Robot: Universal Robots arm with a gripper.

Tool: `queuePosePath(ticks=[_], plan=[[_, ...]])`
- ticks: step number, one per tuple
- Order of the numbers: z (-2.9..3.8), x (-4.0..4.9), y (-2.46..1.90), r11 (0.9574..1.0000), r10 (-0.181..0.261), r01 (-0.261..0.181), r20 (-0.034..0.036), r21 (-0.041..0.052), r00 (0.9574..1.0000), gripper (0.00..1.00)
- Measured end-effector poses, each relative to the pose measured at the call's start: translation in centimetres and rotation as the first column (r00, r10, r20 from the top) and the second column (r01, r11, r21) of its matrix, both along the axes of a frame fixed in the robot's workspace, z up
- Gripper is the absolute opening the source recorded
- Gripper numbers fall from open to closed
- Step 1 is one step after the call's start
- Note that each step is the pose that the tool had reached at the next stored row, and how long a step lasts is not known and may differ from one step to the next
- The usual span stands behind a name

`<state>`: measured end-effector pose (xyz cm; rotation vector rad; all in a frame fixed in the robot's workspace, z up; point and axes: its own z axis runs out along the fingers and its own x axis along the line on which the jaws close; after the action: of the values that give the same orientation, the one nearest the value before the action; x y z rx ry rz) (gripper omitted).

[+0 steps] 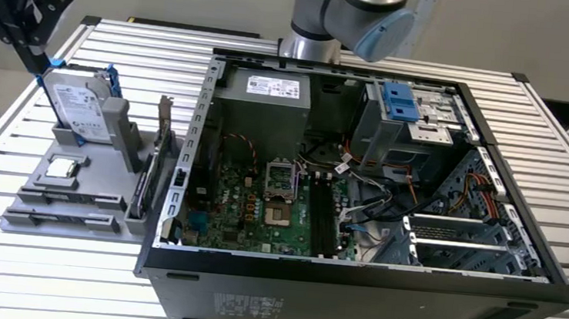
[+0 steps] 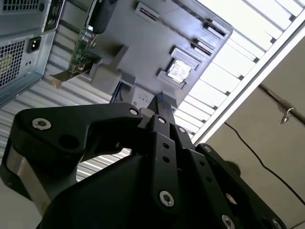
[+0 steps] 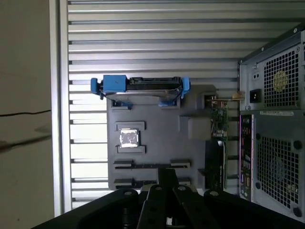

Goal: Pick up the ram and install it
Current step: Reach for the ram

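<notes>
High at the exterior view's left: gripper (image 1: 38, 57), pads pressed together on nothing, hanging over the blue-framed hard drive (image 1: 78, 107). Below it, grey fixture tray (image 1: 102, 190) carrying a processor chip (image 1: 62, 169) and, in each of 2 long slots at its near edge, a thin dark strip taken to be ram (image 3: 151, 165), too slight to read for certain. Untouched, well apart from the gripper. Next along, expansion card (image 1: 161, 153) on edge, just beside the open computer case (image 1: 355, 293). Inside, motherboard (image 1: 250, 203) with black memory slots (image 1: 326, 217); filled or not, too small to tell.

Step in hand, by judgement: the approach, pick not yet made. Calls for parted pads squared across one strip's thin edge — little margin beside the slot's end blocks.

Underneath, a slatted aluminium table (image 1: 556, 230); beyond its rim, plain beige floor (image 3: 24, 71) with a black cable (image 3: 28, 114).
</notes>
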<state>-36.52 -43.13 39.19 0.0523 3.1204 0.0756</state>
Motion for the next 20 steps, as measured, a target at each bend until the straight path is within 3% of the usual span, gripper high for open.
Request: queuePosePath(ticks=[20], plan=[[0.00,0.00,-3.20,1.0000,0.004,-0.004,0.0000,0.0000,1.0000,0.00]])
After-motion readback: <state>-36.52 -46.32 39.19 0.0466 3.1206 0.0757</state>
